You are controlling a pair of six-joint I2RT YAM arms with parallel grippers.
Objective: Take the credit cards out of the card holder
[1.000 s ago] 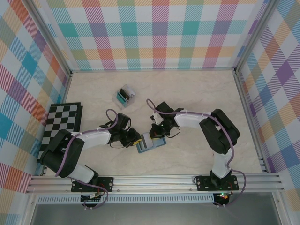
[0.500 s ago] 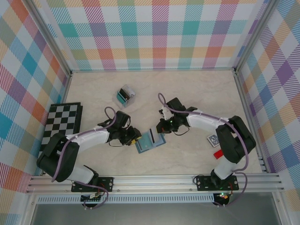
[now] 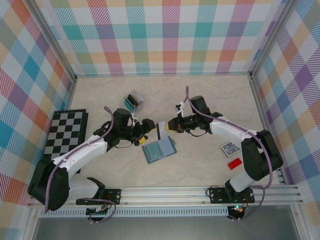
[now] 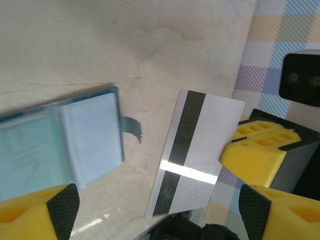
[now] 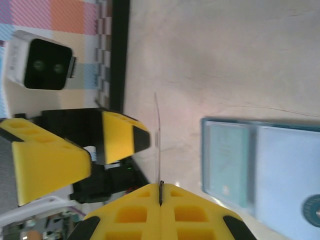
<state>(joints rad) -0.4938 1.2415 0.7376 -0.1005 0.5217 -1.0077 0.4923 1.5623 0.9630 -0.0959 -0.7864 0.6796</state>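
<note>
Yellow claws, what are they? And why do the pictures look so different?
They are the pinching hands of two robot arms. One picture looks down from above; the other two come from cameras on the arms' wrists. On the pale marble-look table lie an open slate-teal folding card holder, a black-and-white checkerboard, a small clear plastic box, a small patterned card and a red card. The right gripper is shut on a silver card with a black stripe. The left gripper is open and holds nothing.
</note>
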